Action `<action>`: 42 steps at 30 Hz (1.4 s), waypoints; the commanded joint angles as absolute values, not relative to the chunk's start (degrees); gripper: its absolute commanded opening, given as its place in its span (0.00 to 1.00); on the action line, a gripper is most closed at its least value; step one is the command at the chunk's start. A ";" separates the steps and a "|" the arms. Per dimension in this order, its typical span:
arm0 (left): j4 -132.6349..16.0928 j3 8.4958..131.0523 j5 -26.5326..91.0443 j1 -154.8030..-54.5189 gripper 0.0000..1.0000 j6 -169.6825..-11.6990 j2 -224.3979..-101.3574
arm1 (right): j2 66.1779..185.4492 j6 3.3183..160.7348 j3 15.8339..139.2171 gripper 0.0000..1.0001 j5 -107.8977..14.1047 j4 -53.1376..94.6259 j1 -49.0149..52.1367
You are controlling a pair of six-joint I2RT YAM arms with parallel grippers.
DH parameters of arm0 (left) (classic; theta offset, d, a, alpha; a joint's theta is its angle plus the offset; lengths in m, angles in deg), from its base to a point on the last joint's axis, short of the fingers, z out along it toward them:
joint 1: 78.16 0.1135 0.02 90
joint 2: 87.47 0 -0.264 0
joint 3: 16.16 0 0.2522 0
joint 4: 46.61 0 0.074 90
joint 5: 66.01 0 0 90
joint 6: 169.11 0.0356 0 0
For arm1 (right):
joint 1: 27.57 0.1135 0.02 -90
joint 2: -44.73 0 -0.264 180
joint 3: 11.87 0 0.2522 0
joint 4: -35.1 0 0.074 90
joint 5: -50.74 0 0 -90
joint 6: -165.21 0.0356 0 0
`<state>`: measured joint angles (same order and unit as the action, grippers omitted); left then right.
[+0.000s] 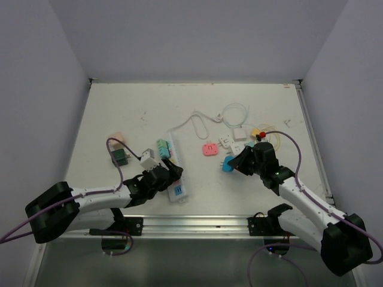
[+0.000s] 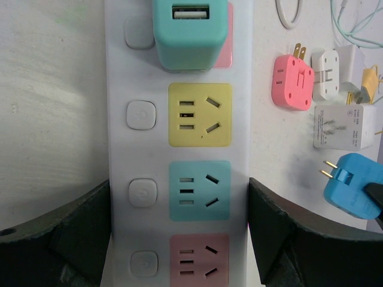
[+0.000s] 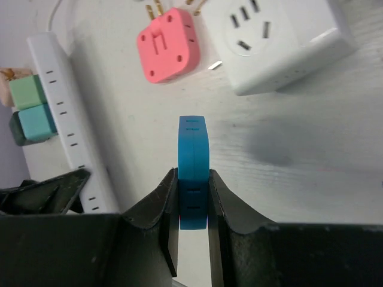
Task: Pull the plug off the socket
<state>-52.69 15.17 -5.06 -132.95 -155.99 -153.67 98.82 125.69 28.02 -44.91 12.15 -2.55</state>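
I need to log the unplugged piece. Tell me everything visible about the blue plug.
The blue plug is a small, flat, glossy plastic block with rounded corners and two brass-coloured prongs. The right claw is shut on its flat sides, holding it edge-up. It is off the socket, to that strip's right, near a pink adapter and white adapters.

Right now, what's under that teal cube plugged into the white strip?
The teal cube covers a pink outlet face on the socket; only its right edge peeks out. Its slots are hidden.

White table (image 1: 119, 107), plain grey walls (image 1: 197, 36)
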 commanded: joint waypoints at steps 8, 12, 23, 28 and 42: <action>-53.26 13.43 -5.01 -132.57 0.00 -154.78 -152.33 | 106.07 128.03 20.44 0.00 -54.18 28.62 -7.88; -53.17 13.43 -4.66 -132.57 0.00 -154.43 -152.07 | 110.64 126.81 21.57 0.00 -54.37 32.84 -7.88; -52.11 13.51 -3.34 -132.57 0.00 -154.17 -151.81 | 109.62 122.94 23.60 0.62 -45.33 22.67 -7.88; -51.32 14.30 -2.81 -132.57 0.00 -153.73 -153.47 | 102.05 118.47 26.06 0.88 -43.65 14.84 -7.79; -50.79 21.07 0.97 -132.57 0.00 -154.08 -159.10 | 106.16 121.53 30.19 0.98 -52.09 27.30 9.16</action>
<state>-51.45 18.25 -1.15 -132.64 -154.48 -157.88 103.45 120.03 27.43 -51.90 21.53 5.95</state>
